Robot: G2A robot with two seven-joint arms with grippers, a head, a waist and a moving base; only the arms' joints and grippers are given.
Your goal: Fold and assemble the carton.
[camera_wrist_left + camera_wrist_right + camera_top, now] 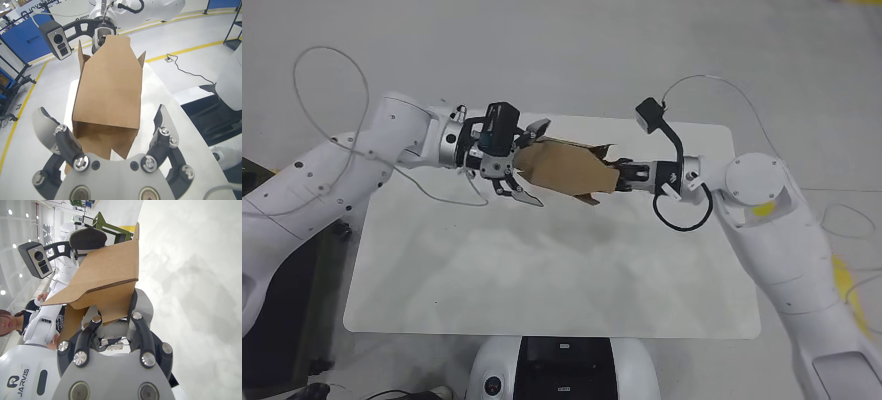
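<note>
a brown cardboard carton [564, 170] is hanging lengthwise between the two arms, off the surface, with the white counter [542, 290] lying below the carton. the carton is sitting over the counter's far part rather than its middle.

the right tool [627, 178] is clenching a flap at one end of the carton. seen from the right wrist, the card is running down between the two black linkages and the jaws are pressing together on it. at that same end two side flaps are standing out from the carton, unfolded.

the left tool [102, 113] is waiting at the carton's other end, released, its fingers [162, 121] spreading wide, one to each side of the carton and neither touching its walls. this end of the carton is gaping open toward the left tool, showing the hollow inside, and a lower flap is hanging out of the carton toward the tool's palm.
</note>
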